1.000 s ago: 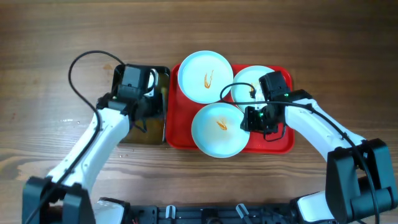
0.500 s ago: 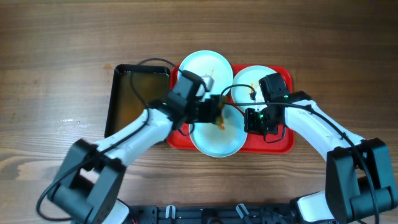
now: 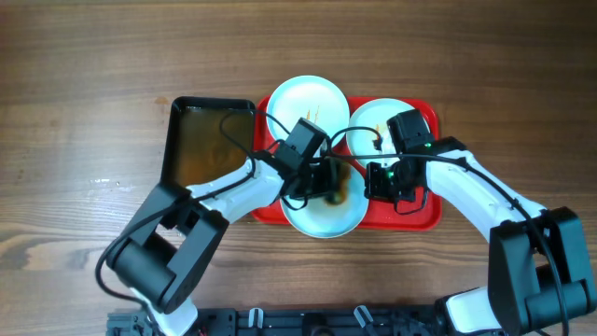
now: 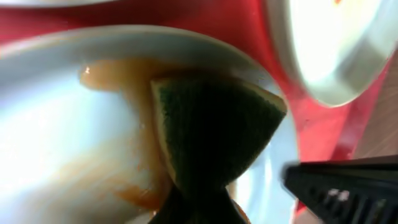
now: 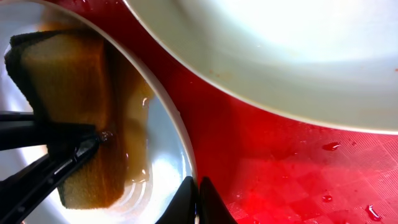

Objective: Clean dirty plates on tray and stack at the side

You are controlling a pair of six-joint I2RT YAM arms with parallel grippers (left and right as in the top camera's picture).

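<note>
Three pale plates lie on the red tray [image 3: 424,213]: one at the back left [image 3: 308,112], one at the back right [image 3: 373,126] and one at the front [image 3: 322,213]. My left gripper [image 3: 328,179] is shut on a green sponge [image 4: 211,130] and presses it onto the front plate [image 4: 56,130], where brown liquid spreads. My right gripper [image 3: 375,179] is shut on that plate's right rim; in the right wrist view its jaws [image 5: 198,202] pinch the rim [image 5: 180,155]. The sponge [image 5: 68,74] and the left fingers [image 5: 43,155] also show there.
A black tray [image 3: 207,140] of brownish water stands left of the red tray. The back right plate [image 5: 280,56] lies close beside my right gripper. Water drops lie on the tray's floor [image 5: 298,180]. Bare wooden table [image 3: 93,75] lies all round.
My left arm has swung from the black tray over to the front plate with the sponge, and brown liquid now smears the plate. My right gripper has stayed on the rim.
</note>
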